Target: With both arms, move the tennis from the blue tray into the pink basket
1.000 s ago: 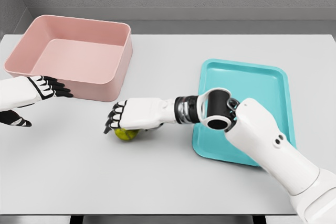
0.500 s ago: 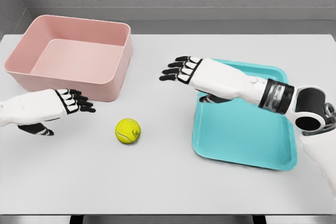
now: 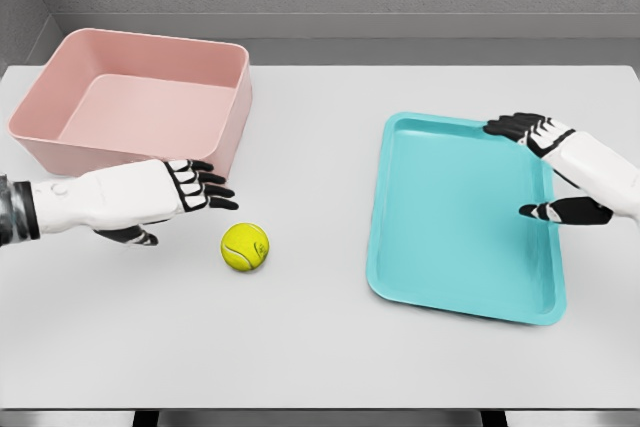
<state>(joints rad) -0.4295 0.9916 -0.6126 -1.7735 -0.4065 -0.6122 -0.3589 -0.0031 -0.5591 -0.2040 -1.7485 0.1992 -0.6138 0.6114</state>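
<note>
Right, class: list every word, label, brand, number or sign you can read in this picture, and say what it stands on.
None: no readable text anywhere.
Tennis ball: only a faint seam, no brand legible.
Pink basket, blue tray, table: plain, unmarked.

A yellow tennis ball (image 3: 245,246) lies on the grey tabletop (image 3: 320,337) left of the frame's centre, outside both containers. The left robot hand (image 3: 180,192) comes in from the left edge, fingers spread, near the ball's upper left and apart from it. Behind it, in the upper left, stands the pink basket (image 3: 220,152). The blue tray (image 3: 460,217) lies right of centre. The right robot hand (image 3: 555,162) is over the tray's right rim, fingers relaxed.
</note>
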